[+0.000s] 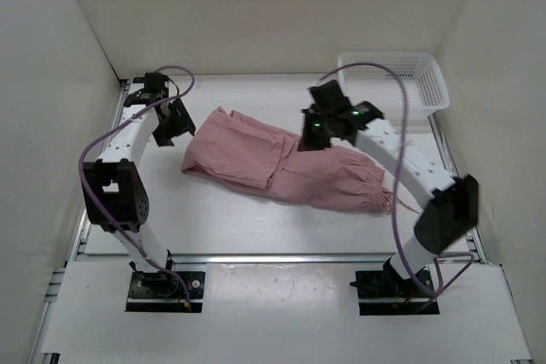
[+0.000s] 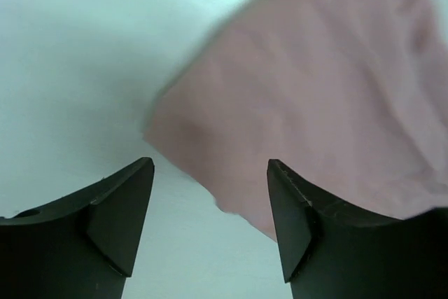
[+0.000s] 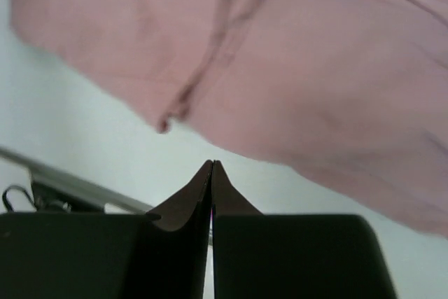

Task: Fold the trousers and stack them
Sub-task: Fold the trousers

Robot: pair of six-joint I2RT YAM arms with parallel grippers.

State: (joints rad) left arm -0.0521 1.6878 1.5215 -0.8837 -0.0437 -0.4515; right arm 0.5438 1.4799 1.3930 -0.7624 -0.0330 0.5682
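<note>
Trousers [image 1: 281, 168] are lying folded on the table [image 1: 256, 232], the basket [image 1: 431, 83] sitting beyond their right end. Your left gripper [image 1: 171, 122] [image 2: 210, 166] is hovering wide open, empty, by their left end. Your right gripper [image 1: 317, 127] [image 3: 212, 163] is hanging pinched closed on nothing over their far edge.

You see the dusty-pink trousers [image 1: 286, 168] lying flat mid-table, seemingly folded lengthwise, wrinkled, with a gathered waistband at the right end.
</note>
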